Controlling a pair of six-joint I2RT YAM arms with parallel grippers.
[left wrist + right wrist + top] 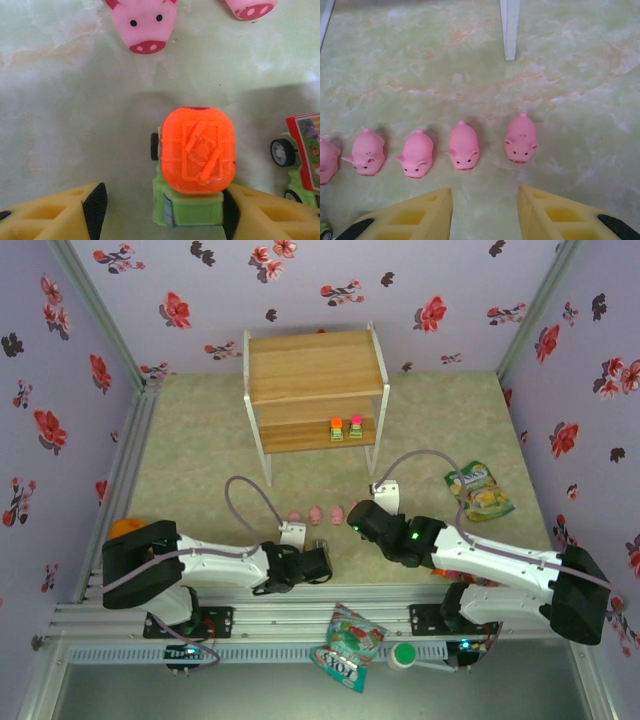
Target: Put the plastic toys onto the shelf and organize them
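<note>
- Five pink pigs (464,146) stand in one row just ahead of the right gripper (484,192); the leftmost is cut by the frame edge.
- Four blocky toys: one orange-topped toy (197,155) between the left gripper's (162,200) fingers, one wheeled toy (300,160) just right of it, and an orange-topped block (337,428) and a pink-topped block (355,426) far ahead of both grippers.
- One shelf (315,360), with two wooden boards.
- Three snack bags: a green snack bag (478,490) right of the right gripper, a red-and-blue snack bag (348,645) behind both grippers, a red-orange snack bag partly under the right arm.
- One orange round object (125,528), far left of the left gripper.
</note>
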